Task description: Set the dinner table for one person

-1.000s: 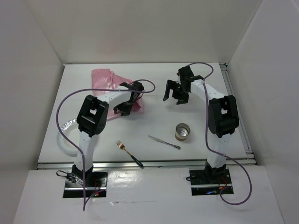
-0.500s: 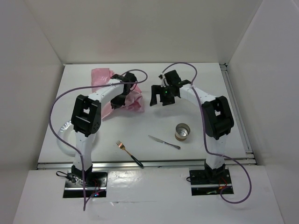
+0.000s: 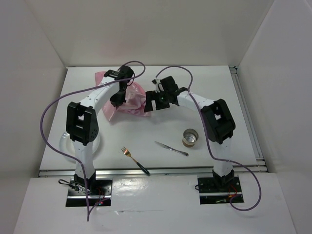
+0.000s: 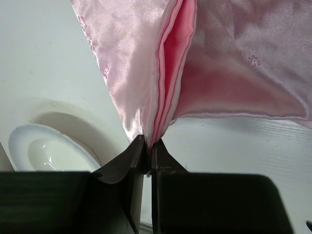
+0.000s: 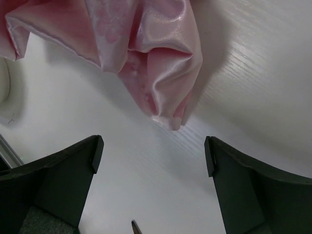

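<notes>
Pink satin cloth (image 4: 234,63), bunched, lies far left-centre on the white dinner table (image 3: 214,83) spanning beneath both arms. Left gripper (image 4: 147,146) clamped on a cloth fold. Right gripper (image 5: 153,141) spread wide, empty, near cloth's corner.

I can read no writing, number or brand from any of my cameras. The pink cloth (image 4: 122,58) shows only small flower marks, and the tin (image 3: 190,138) on the counter (image 3: 219,83) is too small to read.
</notes>
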